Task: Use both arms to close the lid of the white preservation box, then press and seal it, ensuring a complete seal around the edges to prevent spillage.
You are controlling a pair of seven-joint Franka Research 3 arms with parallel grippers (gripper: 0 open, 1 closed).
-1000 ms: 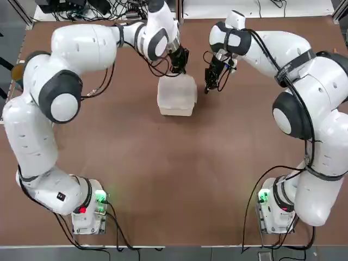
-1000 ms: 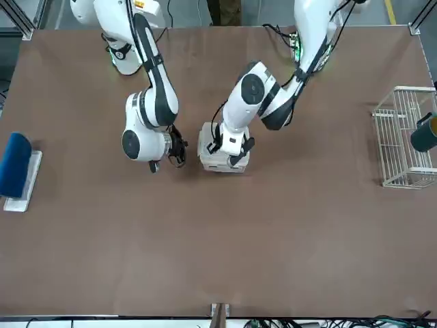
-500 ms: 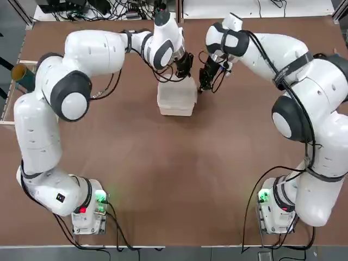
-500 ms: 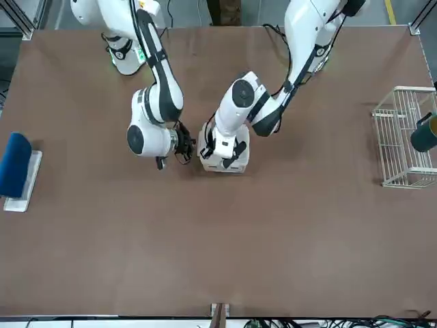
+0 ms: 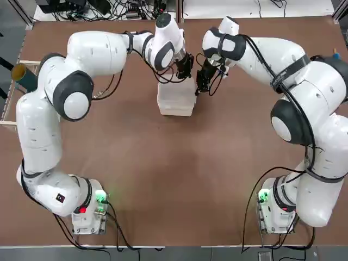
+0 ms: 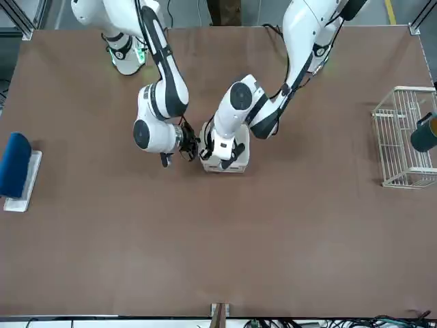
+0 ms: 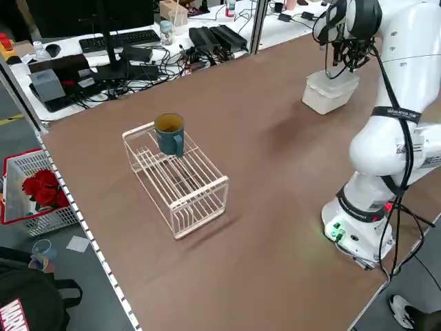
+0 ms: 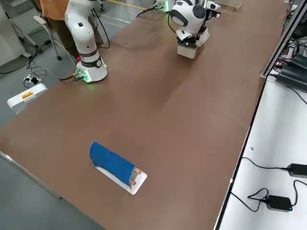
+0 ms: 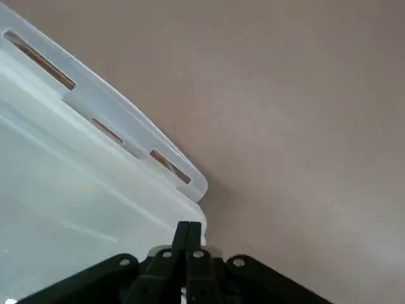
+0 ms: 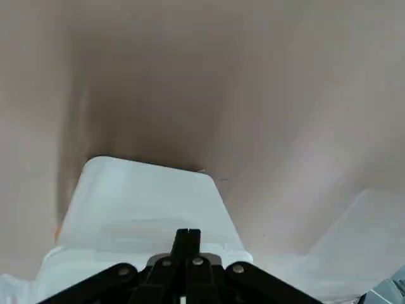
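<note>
The left gripper (image 9: pixel 188 229), closed and empty, is over the white preservation box (image 5: pixel 176 97) near the desk's far edge; the right gripper (image 10: pixel 188 235), also closed, is beside it. Sealing seems underway; next calls for even downward pressure.

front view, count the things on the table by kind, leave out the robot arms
White box with its lid: 1
Wire rack: 1
Mug, on the rack: 1
Blue item: 1
White tray, under the blue item: 1
Total: 5
</note>
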